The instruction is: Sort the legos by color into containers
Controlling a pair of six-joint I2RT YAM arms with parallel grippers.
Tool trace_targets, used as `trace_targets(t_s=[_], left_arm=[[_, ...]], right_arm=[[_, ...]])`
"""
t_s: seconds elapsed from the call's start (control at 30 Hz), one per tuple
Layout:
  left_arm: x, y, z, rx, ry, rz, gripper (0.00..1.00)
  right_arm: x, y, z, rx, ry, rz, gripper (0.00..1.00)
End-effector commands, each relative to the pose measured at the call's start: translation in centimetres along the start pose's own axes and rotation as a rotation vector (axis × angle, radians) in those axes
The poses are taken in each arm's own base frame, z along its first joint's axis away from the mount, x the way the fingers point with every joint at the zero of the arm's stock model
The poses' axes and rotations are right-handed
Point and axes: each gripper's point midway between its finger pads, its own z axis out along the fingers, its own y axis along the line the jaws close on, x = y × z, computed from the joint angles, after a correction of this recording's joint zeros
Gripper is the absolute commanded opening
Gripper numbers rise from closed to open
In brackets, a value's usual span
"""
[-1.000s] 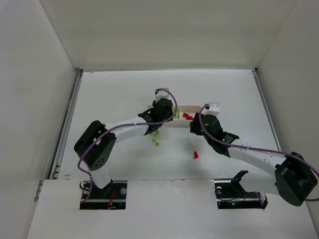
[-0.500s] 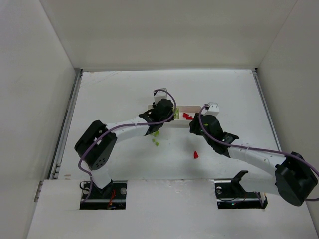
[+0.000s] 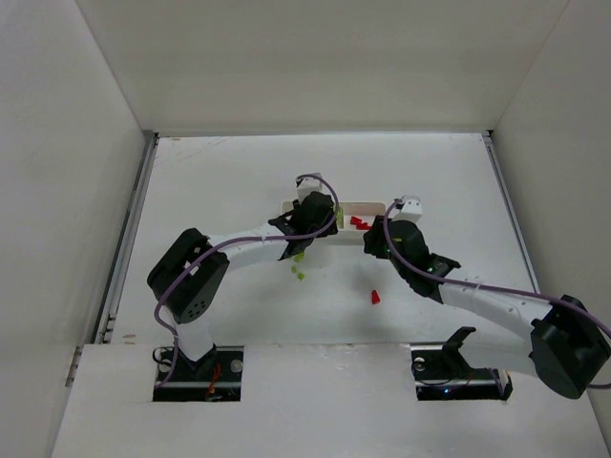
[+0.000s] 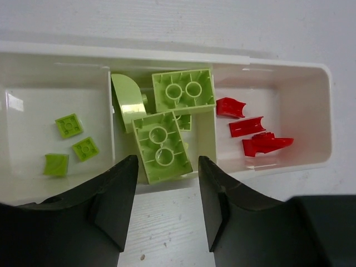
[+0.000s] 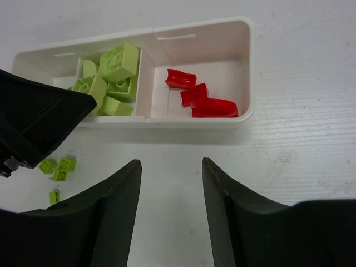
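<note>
The white tray (image 4: pixel 167 53) has three compartments. The left one holds three small green plates (image 4: pixel 69 125). The middle one holds larger green bricks (image 4: pixel 183 90), one of which (image 4: pixel 158 146) leans on the near wall. The right one holds three red pieces (image 4: pixel 253 127). My left gripper (image 4: pixel 167 167) is open and empty just above the tray's near wall (image 3: pixel 315 212). My right gripper (image 5: pixel 171 167) is open and empty over the table in front of the red compartment (image 3: pixel 377 237). The tray also shows in the right wrist view (image 5: pixel 245 67).
Loose green pieces (image 3: pixel 300 275) lie on the table in front of the tray and also show in the right wrist view (image 5: pixel 58 167). One loose red piece (image 3: pixel 374 297) lies nearer the arms. White walls enclose the table on three sides.
Both grippers have shifted only slightly near the tray. Nothing was picked up, and the loose pieces have not moved.
</note>
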Motion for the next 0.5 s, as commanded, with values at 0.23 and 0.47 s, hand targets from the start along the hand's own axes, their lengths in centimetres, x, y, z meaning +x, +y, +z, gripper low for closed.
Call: trace_targets(t_s=[0.23, 0.47], left_arm=[[-0.5, -1.2, -1.6, 0.048, -0.012, 0.004, 0.56], [-3.6, -1.6, -4.0, 0.076, -0.116, 0.030, 0.61]], right_arm=[[-0.8, -0.8, -1.0, 0.048, -0.028, 0.036, 0.40], [4.4, -1.8, -2.9, 0.129, 0.151, -0.016, 0.30]])
